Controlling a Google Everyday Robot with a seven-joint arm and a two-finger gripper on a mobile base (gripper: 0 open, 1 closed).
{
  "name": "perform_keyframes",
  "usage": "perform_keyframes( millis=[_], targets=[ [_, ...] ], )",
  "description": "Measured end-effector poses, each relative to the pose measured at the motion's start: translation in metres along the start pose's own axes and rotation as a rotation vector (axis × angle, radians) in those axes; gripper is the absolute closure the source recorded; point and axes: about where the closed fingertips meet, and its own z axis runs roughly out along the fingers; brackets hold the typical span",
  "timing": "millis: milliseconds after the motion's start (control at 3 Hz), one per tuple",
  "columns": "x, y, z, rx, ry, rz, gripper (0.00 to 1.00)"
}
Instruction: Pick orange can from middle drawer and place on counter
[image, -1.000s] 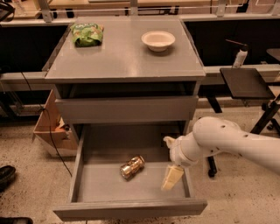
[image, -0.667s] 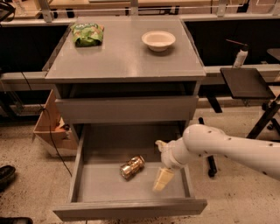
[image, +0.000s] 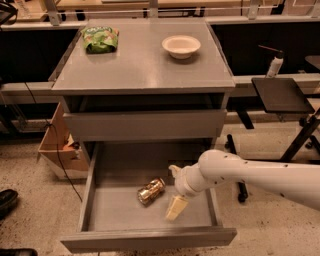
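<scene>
Fingers (image: 175, 209) spread, empty | gripper (image: 171, 193) low inside middle drawer (image: 115, 212), just beside lying orange can (image: 151, 191) | risk: can rolls away if a finger nudges it

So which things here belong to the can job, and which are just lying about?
Job: orange can, lying on its side in the middle drawer, which is pulled open; counter above; gripper, fingers open, low in the drawer just beside the can.

Lying about: green snack bag and white bowl on the counter; black side table; cardboard box.
</scene>
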Motion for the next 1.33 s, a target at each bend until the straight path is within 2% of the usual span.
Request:
perform_keyframes(
  millis=[333,667,1333],
  targets=[
    [0.000,0.005,0.009,-0.005,-0.018,0.000,0.00],
    [-0.005,-0.003,0.044,-0.007,-0.053,-0.018,0.00],
    [-0.016,-0.046,0.119,-0.003,-0.129,-0.022,0.00]
  ],
)
